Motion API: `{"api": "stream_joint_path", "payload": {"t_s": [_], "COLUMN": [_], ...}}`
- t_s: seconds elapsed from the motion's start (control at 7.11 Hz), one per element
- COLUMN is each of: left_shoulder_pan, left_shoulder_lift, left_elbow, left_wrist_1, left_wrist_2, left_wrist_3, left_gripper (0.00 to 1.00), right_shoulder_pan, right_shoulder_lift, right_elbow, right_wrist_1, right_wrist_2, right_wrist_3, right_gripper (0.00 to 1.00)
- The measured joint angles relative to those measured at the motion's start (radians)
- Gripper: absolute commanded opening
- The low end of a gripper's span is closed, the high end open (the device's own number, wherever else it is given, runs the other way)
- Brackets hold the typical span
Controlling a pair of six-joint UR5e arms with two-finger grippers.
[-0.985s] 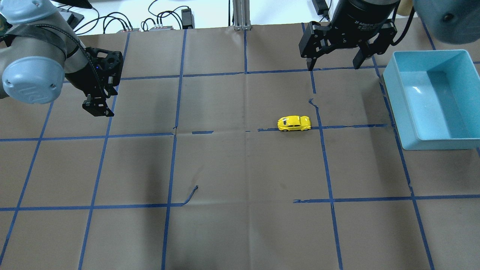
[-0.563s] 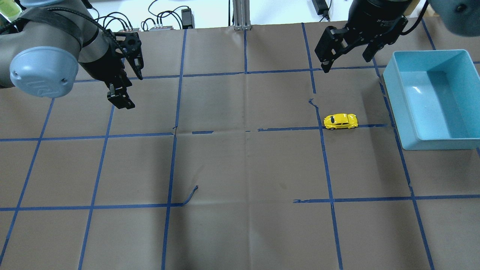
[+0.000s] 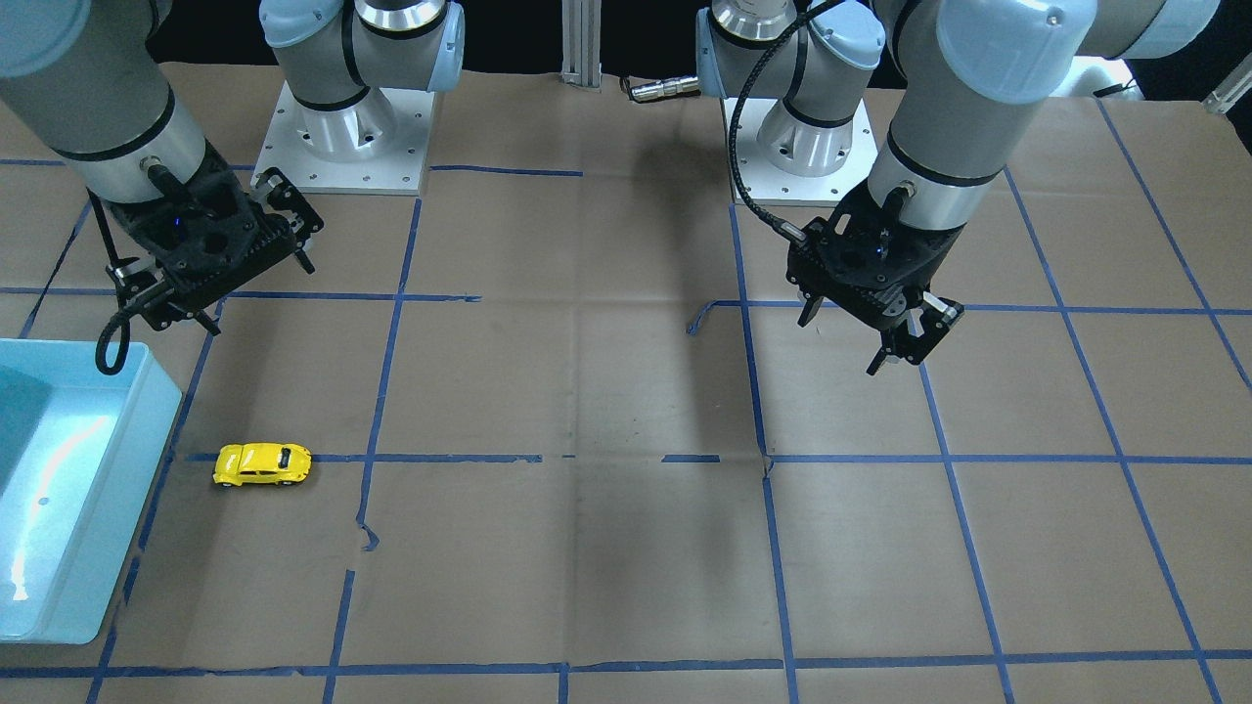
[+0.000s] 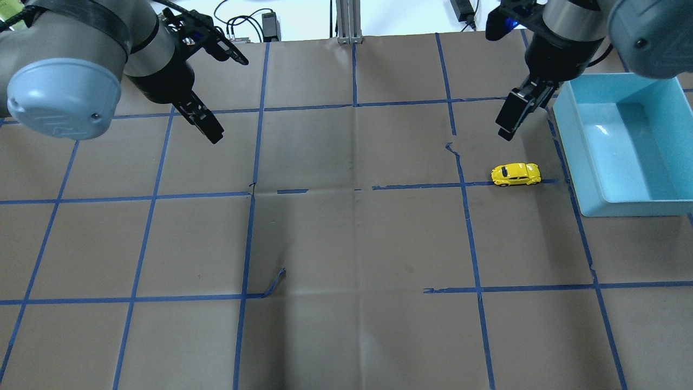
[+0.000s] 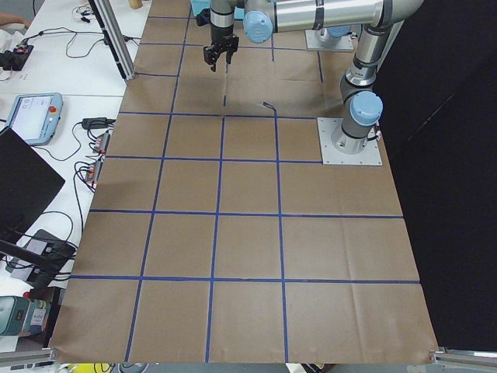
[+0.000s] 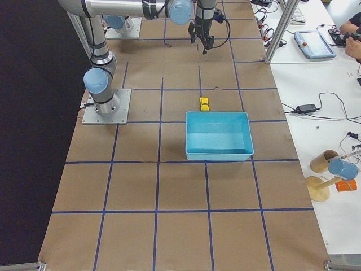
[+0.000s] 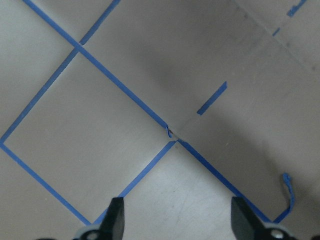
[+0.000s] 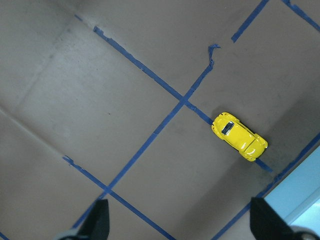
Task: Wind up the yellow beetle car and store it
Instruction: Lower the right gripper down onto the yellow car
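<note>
The yellow beetle car [image 4: 516, 174] stands on its wheels on a blue tape line, a short gap left of the light blue bin [image 4: 566, 141]. It also shows in the front view [image 3: 262, 463], the right side view [image 6: 204, 103] and the right wrist view [image 8: 239, 136]. My right gripper [image 4: 497, 84] is open and empty, raised above the table behind the car and beside the bin's near corner; its fingers [image 8: 97, 222] frame the car from a distance. My left gripper [image 4: 231, 101] is open and empty, far off over the left half; its wrist view shows only paper between the fingers [image 7: 116, 222].
The bin [image 3: 88, 508] is empty and sits well in from the right table edge. Brown paper with a blue tape grid covers the table; loose tape ends curl up [image 4: 277, 281]. Cables and power bricks [image 4: 238, 27] and an aluminium post [image 4: 349, 24] line the far edge.
The car has rolled to the right along the tape line and now stands near the bin. The right gripper has swung right toward the bin. The left gripper has turned and moved back and right.
</note>
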Motion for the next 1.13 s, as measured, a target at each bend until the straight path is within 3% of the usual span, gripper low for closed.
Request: {"api": "stream_joint_path", "payload": {"t_s": [0.42, 0.84, 1.13], "left_shoulder_pan": [-0.006, -0.005, -0.010], "left_shoulder_lift": [-0.009, -0.012, -0.018], "left_elbow": [0.028, 0.037, 0.052], "left_wrist_1": [-0.014, -0.099, -0.148], "left_wrist_2": [-0.012, 0.010, 0.024], "left_wrist_3": [-0.358, -0.603, -0.714], "left_gripper": [0.83, 0.83, 0.83], "right_shoulder_pan": [-0.063, -0.106, -0.122], "right_shoulder_lift": [0.084, 0.217, 0.286], "right_elbow": [0.176, 0.210, 0.215], "right_wrist_1": [-0.260, -0.420, -0.505], "right_wrist_2": [-0.005, -0.003, -0.003], "right_wrist_3": [-0.373, -0.748, -0.854], "right_gripper": [1.00, 1.00, 0.97]}}
